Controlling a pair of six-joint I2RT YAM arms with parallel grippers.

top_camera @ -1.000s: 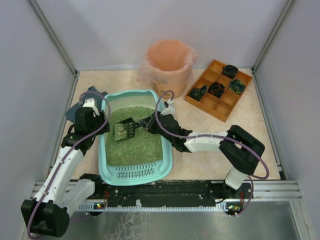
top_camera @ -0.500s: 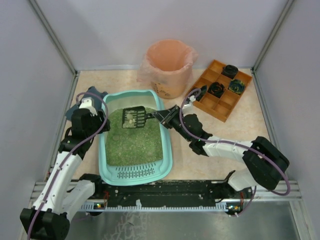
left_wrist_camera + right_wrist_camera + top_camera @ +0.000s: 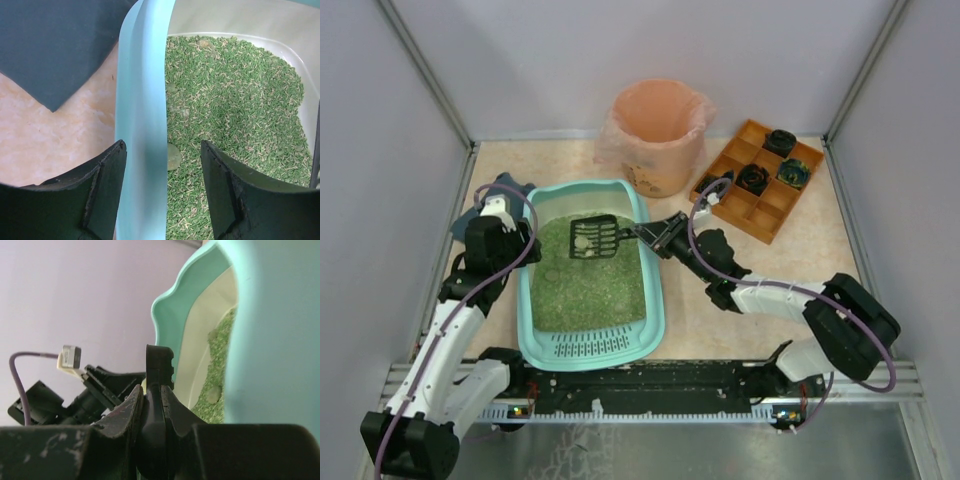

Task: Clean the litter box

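Observation:
The teal litter box [image 3: 657, 300] lies in the middle of the table, holding green litter [image 3: 585, 290], its slotted ledge at the near end. My right gripper [image 3: 665, 236] is shut on the handle of a black slotted scoop [image 3: 593, 238], held above the box's far half with a pale clump on it. In the right wrist view the jaws [image 3: 154, 395] pinch the black handle, the box rim [image 3: 200, 300] beyond. My left gripper [image 3: 503, 222] is open, straddling the box's left rim [image 3: 142, 125]. A greenish lump [image 3: 173, 156] lies in the litter by that rim.
A round bin with a peach liner [image 3: 657, 135] stands behind the box. An orange compartmented tray [image 3: 758, 180] with dark items is at the far right. A dark blue-grey sheet [image 3: 55, 45] lies on the table left of the box.
My right gripper has lifted the scoop out of the litter and drawn it toward the box's far right rim, with a pale clump on it. The left arm has barely moved.

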